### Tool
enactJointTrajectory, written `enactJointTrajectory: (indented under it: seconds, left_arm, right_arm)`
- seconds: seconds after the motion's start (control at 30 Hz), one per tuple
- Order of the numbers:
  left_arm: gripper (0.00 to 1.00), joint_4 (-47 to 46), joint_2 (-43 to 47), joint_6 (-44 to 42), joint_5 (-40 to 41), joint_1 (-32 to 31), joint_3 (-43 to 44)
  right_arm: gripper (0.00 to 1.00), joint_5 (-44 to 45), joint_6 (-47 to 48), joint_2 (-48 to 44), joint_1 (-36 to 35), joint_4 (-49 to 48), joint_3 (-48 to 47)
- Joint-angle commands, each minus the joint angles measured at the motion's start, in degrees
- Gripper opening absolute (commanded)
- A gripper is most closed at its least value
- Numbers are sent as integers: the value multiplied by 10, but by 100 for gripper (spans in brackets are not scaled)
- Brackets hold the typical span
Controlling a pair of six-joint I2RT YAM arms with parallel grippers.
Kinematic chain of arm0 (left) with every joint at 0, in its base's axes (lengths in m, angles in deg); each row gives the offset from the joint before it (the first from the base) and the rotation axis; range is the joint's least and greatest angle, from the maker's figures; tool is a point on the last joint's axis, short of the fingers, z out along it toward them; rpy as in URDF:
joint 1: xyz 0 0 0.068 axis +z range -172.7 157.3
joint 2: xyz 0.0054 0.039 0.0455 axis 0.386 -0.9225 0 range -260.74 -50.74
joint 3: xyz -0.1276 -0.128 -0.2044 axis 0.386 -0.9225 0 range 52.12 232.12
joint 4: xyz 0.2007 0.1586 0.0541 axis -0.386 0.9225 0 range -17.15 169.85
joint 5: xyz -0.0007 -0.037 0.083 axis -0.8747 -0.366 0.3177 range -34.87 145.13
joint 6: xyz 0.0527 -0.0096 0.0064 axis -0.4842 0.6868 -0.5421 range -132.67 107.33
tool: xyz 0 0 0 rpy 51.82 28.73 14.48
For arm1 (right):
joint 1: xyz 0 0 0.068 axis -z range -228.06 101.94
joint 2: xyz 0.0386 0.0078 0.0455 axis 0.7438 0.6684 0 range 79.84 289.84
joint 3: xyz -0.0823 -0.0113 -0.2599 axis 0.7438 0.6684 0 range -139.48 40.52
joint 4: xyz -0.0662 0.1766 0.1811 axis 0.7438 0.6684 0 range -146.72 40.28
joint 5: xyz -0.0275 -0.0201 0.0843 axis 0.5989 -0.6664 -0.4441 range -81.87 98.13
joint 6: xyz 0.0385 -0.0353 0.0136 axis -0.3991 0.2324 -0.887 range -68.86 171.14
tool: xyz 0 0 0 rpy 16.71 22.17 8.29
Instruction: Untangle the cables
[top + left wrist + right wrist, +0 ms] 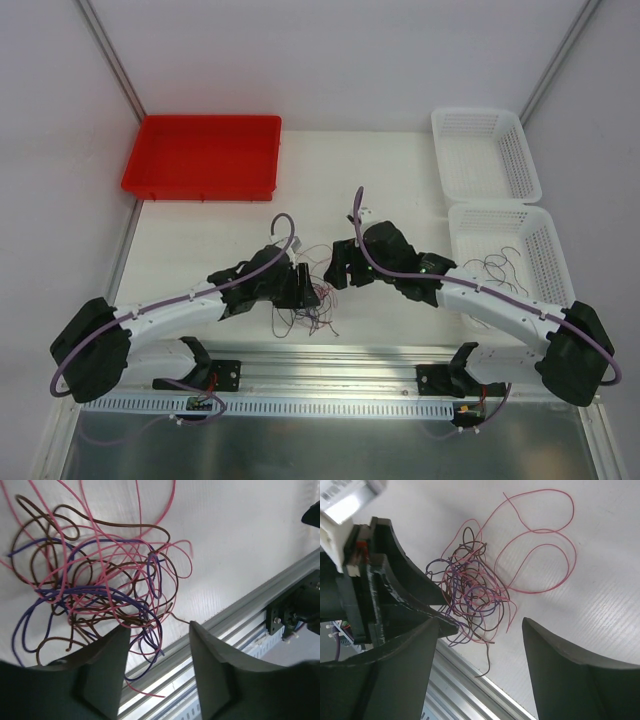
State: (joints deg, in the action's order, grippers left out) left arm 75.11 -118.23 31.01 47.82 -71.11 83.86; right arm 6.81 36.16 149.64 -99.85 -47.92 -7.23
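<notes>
The cables (315, 303) are a small tangle of thin pink, purple and dark brown wires on the white table, near its front edge. In the left wrist view the cables (100, 575) fill the upper left, and a few purple and pink strands trail down between my fingers without being pinched. My left gripper (159, 627) is open at the tangle's near side, seen from above as the left gripper (305, 287). My right gripper (481, 623) is open just short of the cables (470, 590), with one long pink loop spreading away. From above, the right gripper (340, 268) stands on the tangle's right.
A red tray (205, 155) sits at the back left. Two white baskets stand on the right: the far basket (485, 150) and the near basket (510, 255), which holds several loose wires. An aluminium rail (330, 360) runs along the table's front edge.
</notes>
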Motion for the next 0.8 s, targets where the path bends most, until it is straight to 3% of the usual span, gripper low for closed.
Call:
enactJointTrajectory:
  seconds: [0.0, 0.1, 0.2, 0.43, 0.77]
  left_arm:
    - [55, 8, 60, 40, 66, -2, -10]
    - [73, 49, 117, 66, 117, -2, -19]
    - [80, 98, 166, 81, 163, -1, -26]
    - [74, 172, 227, 127, 214, 0, -45]
    - [71, 174, 167, 128, 199, 1, -29]
  right_arm:
    - [71, 10, -7, -19, -7, -3, -8]
    - [69, 26, -1, -11, -12, 9, -19]
    - [66, 26, 5, 8, -22, 17, -32]
    - [48, 27, 15, 52, -51, 26, -63]
    - [34, 76, -83, 149, -89, 27, -101]
